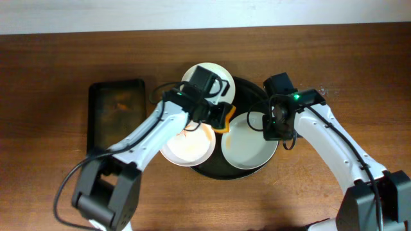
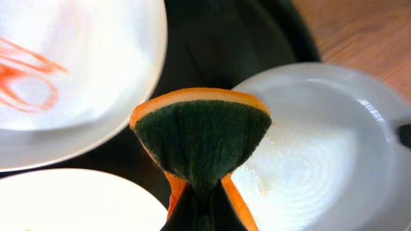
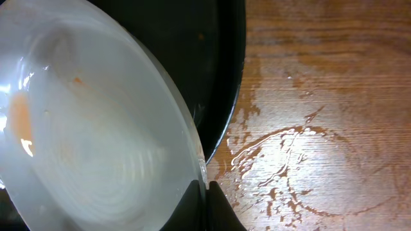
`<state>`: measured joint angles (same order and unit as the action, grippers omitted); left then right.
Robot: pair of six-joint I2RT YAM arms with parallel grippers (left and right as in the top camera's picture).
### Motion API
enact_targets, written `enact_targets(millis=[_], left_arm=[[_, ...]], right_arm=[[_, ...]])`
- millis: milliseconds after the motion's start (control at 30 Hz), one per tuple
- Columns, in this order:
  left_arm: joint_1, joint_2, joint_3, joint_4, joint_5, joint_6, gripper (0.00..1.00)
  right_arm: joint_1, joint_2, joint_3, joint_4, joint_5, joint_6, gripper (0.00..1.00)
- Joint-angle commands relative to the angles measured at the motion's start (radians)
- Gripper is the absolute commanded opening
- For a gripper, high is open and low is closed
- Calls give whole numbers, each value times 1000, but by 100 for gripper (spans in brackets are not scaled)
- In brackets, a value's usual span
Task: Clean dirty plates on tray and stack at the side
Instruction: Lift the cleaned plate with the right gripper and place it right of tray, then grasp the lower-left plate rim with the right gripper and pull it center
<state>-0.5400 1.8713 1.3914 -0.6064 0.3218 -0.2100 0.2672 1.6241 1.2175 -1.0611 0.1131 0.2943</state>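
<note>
Two white plates lie on the round black tray (image 1: 247, 90), and a third is held above it. The left plate (image 1: 187, 146) bears orange smears and shows in the left wrist view (image 2: 70, 70). The back plate (image 1: 192, 74) is mostly hidden under my left arm. The right plate (image 1: 247, 144) is held by its rim by my right gripper (image 1: 273, 125); in the right wrist view (image 3: 96, 128) it carries a faint orange spot. My left gripper (image 1: 215, 115) is shut on an orange sponge with a green scouring face (image 2: 200, 138), held above the tray between the plates.
A smaller rectangular dark tray (image 1: 115, 112) lies on the wooden table at the left. Wet streaks mark the wood (image 3: 302, 147) right of the black tray's rim (image 3: 228, 109). A white wall edge runs along the back.
</note>
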Motion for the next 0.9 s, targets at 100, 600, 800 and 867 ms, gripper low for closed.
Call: enact_targets(millis=[100,600,800,867], left_arm=[[296,-197,19,-226,-76,-5,1],[367,-209,18,-225,-156,2,1],[367,-209,18,-241,-221,2,1],[367,-209,18,-288,-309,2,1]], right_arm=[[-285,-80,182,-6,135,157,4],[-636,261,181,266,2,261,4],[-633,173,210,195,-67,98,91],[-601,103,227,111,-285,-27,95]])
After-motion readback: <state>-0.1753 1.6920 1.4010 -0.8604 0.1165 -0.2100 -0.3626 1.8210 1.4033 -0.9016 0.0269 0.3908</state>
